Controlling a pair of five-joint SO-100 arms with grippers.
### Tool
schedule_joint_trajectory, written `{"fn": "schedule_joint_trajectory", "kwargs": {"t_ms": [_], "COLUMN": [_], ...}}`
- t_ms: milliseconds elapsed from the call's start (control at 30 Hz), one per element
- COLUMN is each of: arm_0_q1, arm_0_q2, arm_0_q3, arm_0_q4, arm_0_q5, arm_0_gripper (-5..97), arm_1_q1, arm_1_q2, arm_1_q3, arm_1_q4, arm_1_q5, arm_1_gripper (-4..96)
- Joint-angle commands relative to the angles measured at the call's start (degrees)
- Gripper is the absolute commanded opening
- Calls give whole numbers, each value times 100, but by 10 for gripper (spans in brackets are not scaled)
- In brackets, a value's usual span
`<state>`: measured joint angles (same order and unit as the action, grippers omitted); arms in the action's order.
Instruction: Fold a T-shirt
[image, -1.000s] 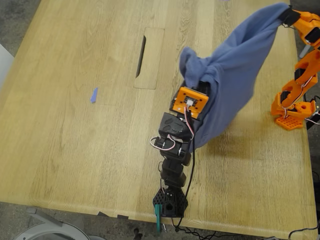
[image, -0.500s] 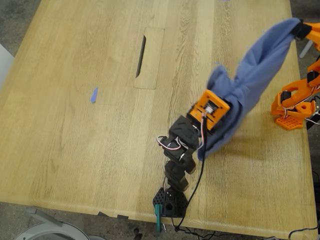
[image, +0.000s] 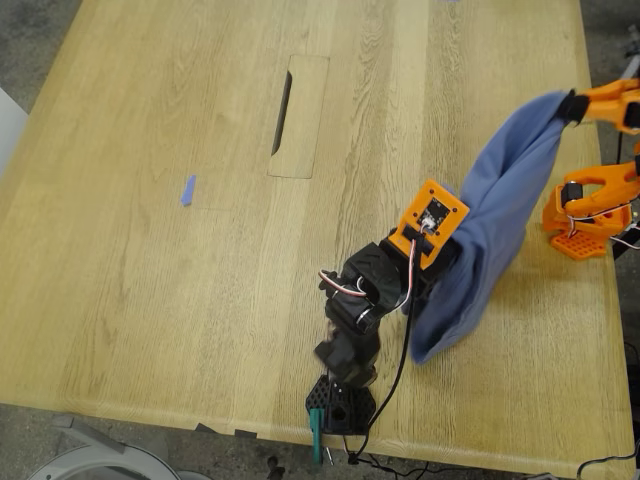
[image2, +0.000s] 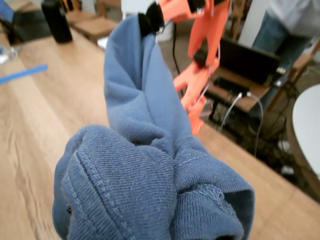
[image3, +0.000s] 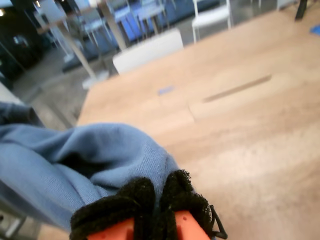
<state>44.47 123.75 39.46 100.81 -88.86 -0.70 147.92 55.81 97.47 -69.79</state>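
The blue-purple T-shirt (image: 500, 200) hangs bunched in the air between my two grippers, above the table at the exterior view's right. My first gripper (image: 452, 238), on the black arm with the orange camera mount, is shut on one bunched end (image2: 150, 190); cloth hides its jaws. My second gripper (image: 572, 108), on the orange arm, is shut on the other end, its black pads (image3: 135, 200) pinching the fabric (image3: 85, 165). The shirt's lowest fold (image: 432, 345) droops to about the tabletop. No print shows.
The wooden table (image: 150, 280) has a long slot (image: 283, 112) and a bit of blue tape (image: 188, 190). The orange arm's base (image: 585, 218) stands at the exterior view's right edge, the black arm's base (image: 340, 405) at the front edge. A person (image2: 295, 20) stands beyond the table.
My first gripper has swung toward the exterior view's right and nearer the front edge, carrying its end of the shirt. My second gripper has come lower. The shirt hangs narrower.
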Motion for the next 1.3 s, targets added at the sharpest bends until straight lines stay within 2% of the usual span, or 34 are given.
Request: {"fn": "schedule_joint_trajectory", "kwargs": {"t_ms": [0, 200, 300, 500, 700, 833, 1000, 1267], "arm_0_q1": [-264, -844, -1230, -2145, -3094, -3762, -4500, -5300], "arm_0_q2": [1362, 2830, 3331, 3586, 3085, 1995, 132, -2294], "arm_0_q3": [1793, 5309, 6882, 9255, 10793, 11004, 10301, 8104], "arm_0_q4": [-756, -2496, -3630, -5906, -8086, -9536, -10907, -11663], "arm_0_q5": [-79, -123, -167, -176, -176, -167, -158, -141], "arm_0_gripper": [-2, -2, -2, -2, -2, -2, -2, -2], "arm_1_q1": [-149, -360, -272, 123, 721, 1213, 1652, 2294], "arm_1_q2": [413, 1055, 1424, 1723, 905, -255, -1652, -3858], "arm_1_q3": [984, 3094, 4324, 6899, 8473, 8692, 8420, 6847], "arm_1_q4": [0, -62, -633, -3129, -5730, -7356, -8622, -9721], "arm_1_q5": [-26, -79, -97, -185, -369, -475, -589, -703], "arm_1_gripper": [-2, -2, -2, -2, -2, -2, -2, -2]}}
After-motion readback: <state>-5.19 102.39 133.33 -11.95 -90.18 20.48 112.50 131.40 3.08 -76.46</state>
